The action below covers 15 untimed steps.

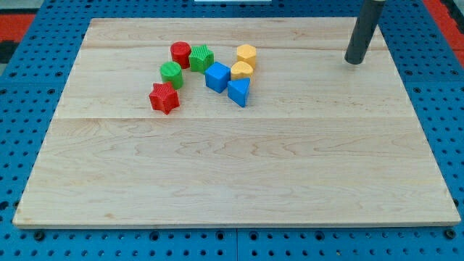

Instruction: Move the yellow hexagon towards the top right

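Sitting in the upper-middle of the desk, the yellow hexagon was at the cluster's top right edge, w/ a second yellow block touching just below it. Blue cube & blue triangle lay beside those. Green star, red cylinder, green cylinder, red star spread leftward. My tip stood well apart at the view's top right, touching no block; no tool to spread or close.

Blocks clustered left of my tip
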Tool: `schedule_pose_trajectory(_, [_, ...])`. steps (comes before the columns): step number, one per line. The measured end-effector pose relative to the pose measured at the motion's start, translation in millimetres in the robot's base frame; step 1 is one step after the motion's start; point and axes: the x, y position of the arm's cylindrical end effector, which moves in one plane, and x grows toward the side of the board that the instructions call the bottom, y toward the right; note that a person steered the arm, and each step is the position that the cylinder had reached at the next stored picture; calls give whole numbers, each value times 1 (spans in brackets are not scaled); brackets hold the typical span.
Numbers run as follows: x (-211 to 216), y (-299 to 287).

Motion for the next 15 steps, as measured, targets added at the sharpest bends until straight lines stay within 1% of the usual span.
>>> schedule_pose_trajectory(1, [6,-37])
schedule_pose_trajectory(2, [26,-91])
schedule_pose_trajectory(3, [48,-111])
schedule_pose_trajectory(4, [51,-124])
schedule_pose_trajectory(8, [51,-131])
schedule_pose_trajectory(9, [51,-148])
schedule_pose_trajectory(10, [51,-187])
schedule_pose_trajectory(11, [43,-188])
schedule_pose_trajectory(12, [21,-167])
schedule_pose_trajectory(13, [16,-196])
schedule_pose_trajectory(15, [-7,-219])
